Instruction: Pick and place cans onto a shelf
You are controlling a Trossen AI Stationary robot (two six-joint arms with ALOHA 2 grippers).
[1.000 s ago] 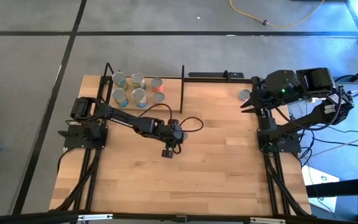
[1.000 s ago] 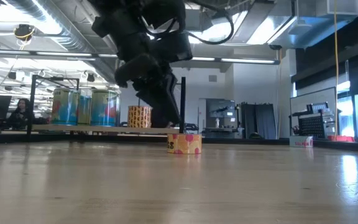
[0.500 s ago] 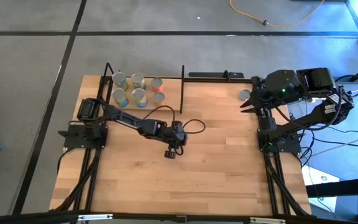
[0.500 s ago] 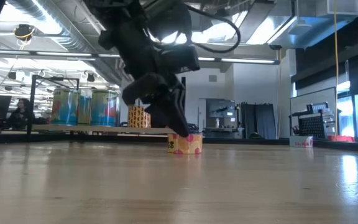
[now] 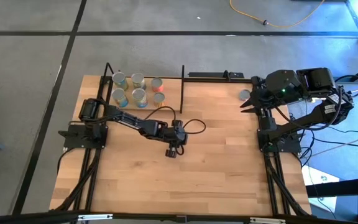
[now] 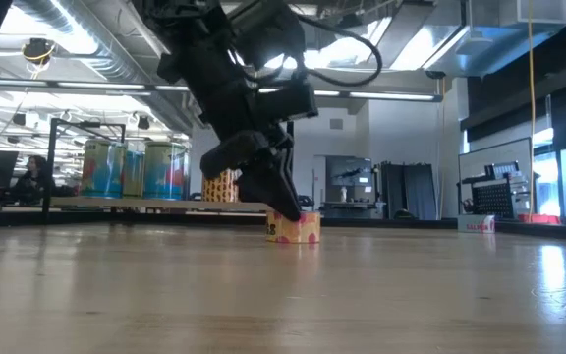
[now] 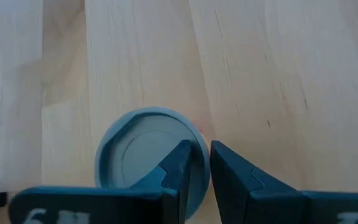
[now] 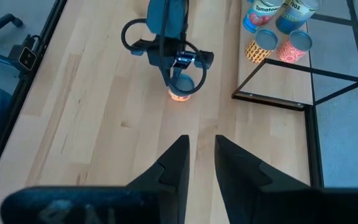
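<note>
Now | left gripper (image 7: 194, 163) angled down over can (image 7: 143, 155) | jaws nearly closed, gripping nothing

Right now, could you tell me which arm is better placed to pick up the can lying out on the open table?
The left. Its hand hangs right over the can at mid-table, fingers nearly closed, while the right hand waits far off by the table's right edge.

We saw two dark, matte-black jointed arms, the left arm (image 5: 129, 121) trailing a looped black cable near its wrist, the right arm (image 5: 291, 87) bulkier, showing a small green light and bundled cables. Both ended in dark teal-tinted, angular, stepped jaws.
</note>
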